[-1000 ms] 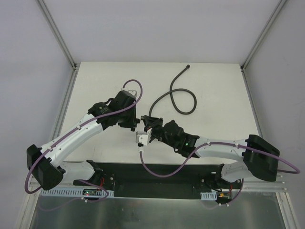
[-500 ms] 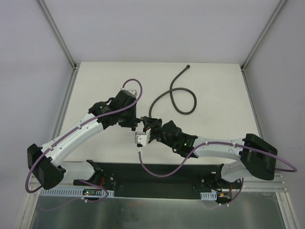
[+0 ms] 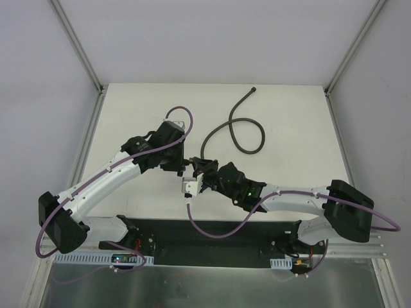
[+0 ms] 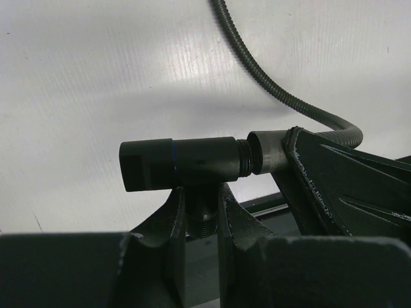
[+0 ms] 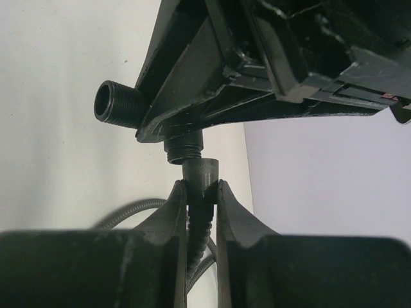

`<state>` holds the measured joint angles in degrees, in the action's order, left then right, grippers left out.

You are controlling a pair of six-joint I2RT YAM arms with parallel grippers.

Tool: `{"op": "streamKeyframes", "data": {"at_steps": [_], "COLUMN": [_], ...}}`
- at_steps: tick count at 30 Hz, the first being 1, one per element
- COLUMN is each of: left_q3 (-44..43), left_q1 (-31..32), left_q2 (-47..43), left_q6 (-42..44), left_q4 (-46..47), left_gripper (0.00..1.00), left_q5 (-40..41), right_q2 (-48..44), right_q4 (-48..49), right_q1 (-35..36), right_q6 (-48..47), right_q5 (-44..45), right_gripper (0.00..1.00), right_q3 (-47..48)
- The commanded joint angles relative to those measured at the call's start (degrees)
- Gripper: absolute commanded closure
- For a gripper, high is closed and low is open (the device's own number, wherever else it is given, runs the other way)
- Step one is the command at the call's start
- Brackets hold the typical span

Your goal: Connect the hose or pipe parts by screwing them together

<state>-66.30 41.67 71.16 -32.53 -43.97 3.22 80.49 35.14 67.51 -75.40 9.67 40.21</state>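
- Left gripper is clamping the short stem of the black T-shaped fitting, fingers closed tight on it; the crossbar is lying level above the fingertips
- Right gripper is pinching the dark-grey hose by the rear of its end nut, fingers closed on it
- Nut is sitting right at 1 threaded port of the crossbar, roughly in line with it; cannot tell whether any thread is engaging
- The opposite end is showing no threads
- The 2 grippers are meeting above the middle of the white table
- From there the hose is running onto the table, making 1 loop toward the far side, its free end lying near the far edge
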Motion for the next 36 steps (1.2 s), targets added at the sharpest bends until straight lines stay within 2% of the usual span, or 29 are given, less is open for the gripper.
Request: {"op": "streamKeyframes", "data": {"at_steps": [1,36], "left_q3": [-2.3,-2.5], "left_q1": [0.3,0.3], "left_q2": [-0.3,0.7], "left_q6": [-0.6,-0.2], "left_q4": [0.3,0.5], "left_gripper": [1.00,1.00], "left_q5": [0.4,-1.0], "right_q2": [-0.8,-0.1], "right_q4": [1.5,1.5], "right_q1": [0.4,0.4], "right_q6": [1.0,2.6], "right_q5": [-0.8,-1.8], "right_gripper": [1.00,1.00], "right_q3": [0.3,0.7]}}
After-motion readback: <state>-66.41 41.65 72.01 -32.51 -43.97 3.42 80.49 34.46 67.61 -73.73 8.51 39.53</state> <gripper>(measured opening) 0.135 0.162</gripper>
